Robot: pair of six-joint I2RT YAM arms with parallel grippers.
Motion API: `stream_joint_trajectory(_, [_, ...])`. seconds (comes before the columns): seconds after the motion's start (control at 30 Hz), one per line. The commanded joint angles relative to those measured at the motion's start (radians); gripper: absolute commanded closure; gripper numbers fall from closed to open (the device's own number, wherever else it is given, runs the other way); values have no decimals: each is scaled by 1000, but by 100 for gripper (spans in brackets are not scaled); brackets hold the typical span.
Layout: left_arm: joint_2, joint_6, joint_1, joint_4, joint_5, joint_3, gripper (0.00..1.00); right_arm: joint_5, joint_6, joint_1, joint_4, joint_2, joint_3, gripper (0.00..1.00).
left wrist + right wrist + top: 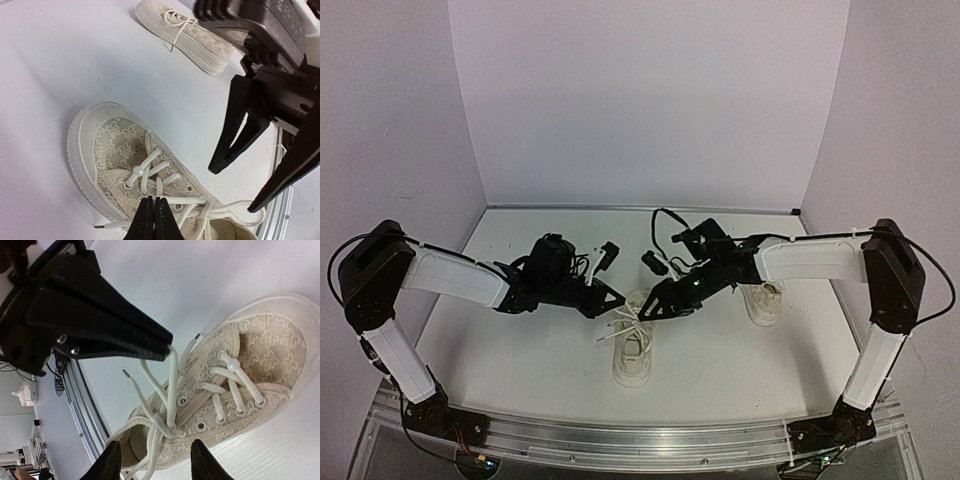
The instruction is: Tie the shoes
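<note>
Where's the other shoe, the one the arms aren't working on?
In the overhead view, the second sneaker sits on the right side of the table, partly beneath the right arm, apart from the centre sneaker being laced.

Bright, even overhead light; soft diffuse shadows; mild blur, wide-angle bending at edges.

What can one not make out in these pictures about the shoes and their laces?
- Top view: the far shoe is half hidden by the right arm; both shoes' laces are too small to trace.
- Right wrist view: the near shoe has its heel cut off by the bottom edge and the right gripper.
- Left wrist view: the bottom edge cuts off the left gripper.
</note>
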Motion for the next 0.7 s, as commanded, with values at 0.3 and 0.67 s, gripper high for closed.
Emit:
stream_joint_trajectory(0.3, [-14, -22, 5, 70, -10, 16, 100, 81, 123, 85, 32, -78, -94, 46])
stream_joint_trajectory(0.67, [-46, -3, 5, 40, -47, 9, 100, 190, 95, 104, -21, -66, -119, 86])
